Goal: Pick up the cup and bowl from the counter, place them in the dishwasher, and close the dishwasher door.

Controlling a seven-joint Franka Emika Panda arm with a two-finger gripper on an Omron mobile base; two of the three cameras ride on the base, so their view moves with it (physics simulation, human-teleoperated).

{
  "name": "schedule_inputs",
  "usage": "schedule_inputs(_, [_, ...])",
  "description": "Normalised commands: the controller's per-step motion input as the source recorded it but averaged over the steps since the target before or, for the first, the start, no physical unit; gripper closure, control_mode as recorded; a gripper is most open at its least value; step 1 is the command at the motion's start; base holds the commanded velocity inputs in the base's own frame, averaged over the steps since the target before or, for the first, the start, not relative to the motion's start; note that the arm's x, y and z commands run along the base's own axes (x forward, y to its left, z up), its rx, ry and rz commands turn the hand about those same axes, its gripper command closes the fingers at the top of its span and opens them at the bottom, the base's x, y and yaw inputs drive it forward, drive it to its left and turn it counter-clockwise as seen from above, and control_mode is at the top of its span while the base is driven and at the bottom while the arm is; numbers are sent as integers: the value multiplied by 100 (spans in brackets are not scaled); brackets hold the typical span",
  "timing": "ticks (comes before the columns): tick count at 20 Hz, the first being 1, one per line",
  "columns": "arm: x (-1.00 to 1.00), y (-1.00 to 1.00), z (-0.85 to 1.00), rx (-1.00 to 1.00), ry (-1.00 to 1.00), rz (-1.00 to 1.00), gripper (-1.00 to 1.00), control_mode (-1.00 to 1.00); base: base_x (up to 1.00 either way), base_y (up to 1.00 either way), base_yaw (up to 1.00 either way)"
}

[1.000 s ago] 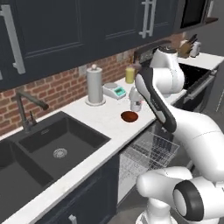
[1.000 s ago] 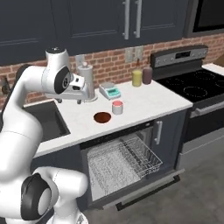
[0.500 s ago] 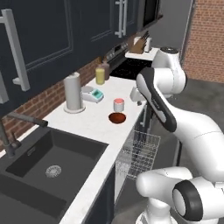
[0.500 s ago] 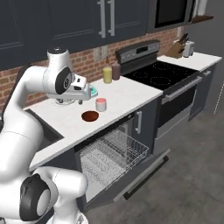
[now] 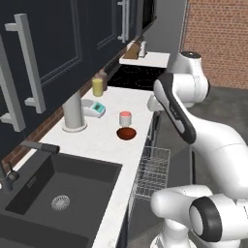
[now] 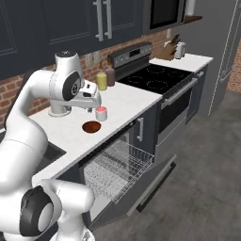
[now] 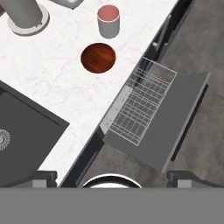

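The white cup (image 5: 125, 118) with its pink inside stands on the white counter (image 5: 104, 145). The dark red-brown bowl (image 5: 126, 133) sits right beside it, toward the sink. My gripper (image 6: 92, 102) hangs open and empty, high over the counter's front edge near the cup (image 6: 101, 113) and bowl (image 6: 92, 126). In the hand view both fingertips (image 7: 43, 177) stand wide apart, with the cup (image 7: 108, 19) and bowl (image 7: 98, 57) far below. The dishwasher is open: its door (image 6: 150, 181) is folded down and the wire rack (image 6: 120, 164) is pulled out over it.
A black sink (image 5: 58, 193) with a faucet (image 5: 19, 155) lies left of the bowl. Behind the cup stand a tall grey cylinder (image 5: 73, 112), a small scale (image 5: 94, 109) and a yellow jar (image 5: 98, 87). A narrow cabinet stands between the stove (image 6: 155, 77) and the dishwasher, and open floor (image 6: 202, 155) lies in front.
Both base views have shifted and turned, so the camera has moved with the base. Cup and bowl keep their places on the counter. The gripper stays open.
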Motion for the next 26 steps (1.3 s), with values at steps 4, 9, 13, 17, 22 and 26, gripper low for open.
schedule_inputs(4, [0, 0, 0, 0, 0, 0, -100, 100, 22, 27, -3])
schedule_inputs(9, [0, 0, 0, 0, 0, 0, -100, 100, 20, 17, 0])
schedule_inputs(13, [0, 0, 0, 0, 0, 0, -100, 100, 26, 8, 0])
schedule_inputs(17, [0, 0, 0, 0, 0, 0, -100, 100, 35, 0, 0])
schedule_inputs(22, [31, 0, 0, 0, 0, 0, -100, -100, 7, 0, 0])
schedule_inputs(26, [53, -9, -3, 3, 0, 0, -100, -100, 0, 0, 0])
